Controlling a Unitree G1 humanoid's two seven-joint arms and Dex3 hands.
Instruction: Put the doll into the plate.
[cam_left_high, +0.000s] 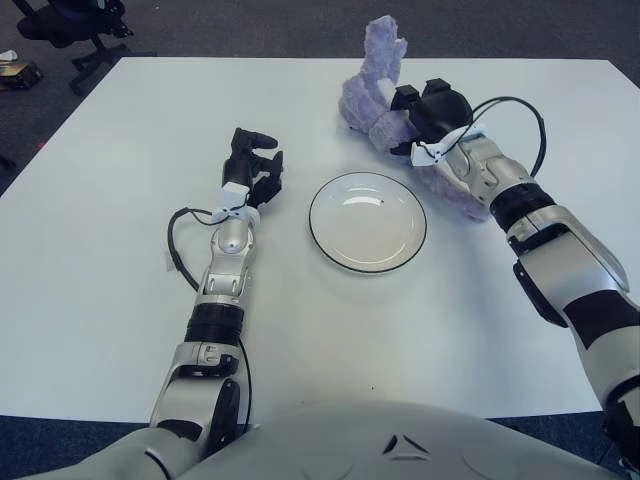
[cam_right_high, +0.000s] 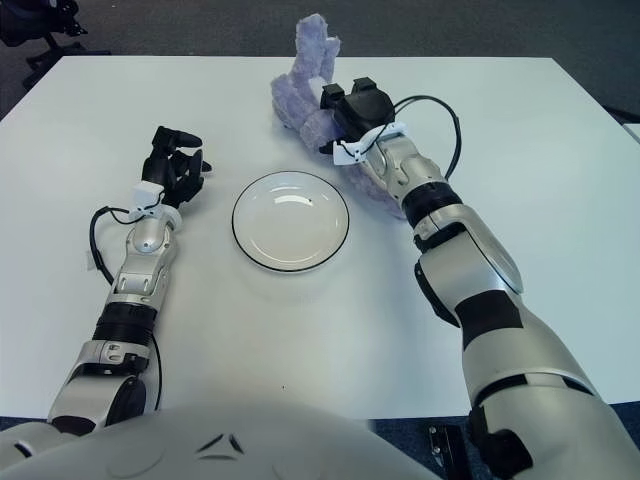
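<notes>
Bright, even overhead light; the white table (cam_left_high: 90, 250) reads nearly washed out, shadows under both arms soft and faint. Small glare streaks on the plate (cam_right_high: 291, 221) near its far rim. Focus sharp throughout, no motion blur; slight wide-angle stretch at bottom edge.

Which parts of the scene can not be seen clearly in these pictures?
- Doll: its middle is hidden in both eye views by the right hand, so the grip is unclear.
- Plate: shows fully.
- Left hand, left of the plate: its finger pose is unclear.
</notes>
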